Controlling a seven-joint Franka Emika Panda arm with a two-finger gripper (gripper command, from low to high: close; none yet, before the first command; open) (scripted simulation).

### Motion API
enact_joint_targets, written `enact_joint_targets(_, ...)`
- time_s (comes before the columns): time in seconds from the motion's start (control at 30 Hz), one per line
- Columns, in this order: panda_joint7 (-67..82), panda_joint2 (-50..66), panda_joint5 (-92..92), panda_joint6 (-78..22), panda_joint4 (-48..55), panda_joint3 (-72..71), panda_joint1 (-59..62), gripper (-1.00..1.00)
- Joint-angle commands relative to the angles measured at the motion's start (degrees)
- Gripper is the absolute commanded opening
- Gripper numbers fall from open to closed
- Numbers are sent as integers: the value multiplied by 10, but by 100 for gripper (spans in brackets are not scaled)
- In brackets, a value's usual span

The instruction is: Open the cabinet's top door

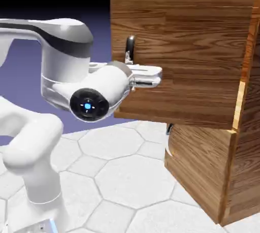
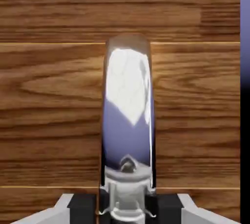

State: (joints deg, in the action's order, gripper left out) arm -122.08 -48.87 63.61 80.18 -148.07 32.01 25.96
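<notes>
The cabinet (image 1: 246, 155) of reddish-brown wood stands at the exterior view's right. Its top door (image 1: 193, 38) is swung out from the body, with its free edge toward the left. A curved metal handle (image 1: 130, 48) sits near that edge, its lower part hidden behind my hand. My gripper (image 1: 145, 77) is shut on the handle. In the hand view the chrome handle (image 2: 128, 115) fills the middle, rising from between my fingertips (image 2: 73, 207), with the gripper (image 2: 127, 209) closed on its base. Wood grain of the top door (image 2: 49, 96) lies behind it.
The lower door (image 1: 203, 168) lies flush with the cabinet, and its handle (image 1: 168, 138) shows just under the top door's bottom edge. The white hexagon-tiled floor (image 1: 127, 176) spreads below. My arm's white links (image 1: 35, 150) fill the exterior view's left.
</notes>
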Motion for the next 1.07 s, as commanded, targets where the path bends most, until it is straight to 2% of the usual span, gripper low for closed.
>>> enact_joint_targets(0.0,7,20,-14,-24,20,21,-13,-100)
enact_joint_targets(0.43,110,270,-99,-315,282,286,-221,-100)
enact_joint_targets(0.7,201,423,-87,-464,387,443,-326,-100)
enact_joint_targets(0.83,213,441,-86,-480,400,524,-400,-100)
enact_joint_targets(1.03,174,376,-108,-449,414,613,-525,-100)
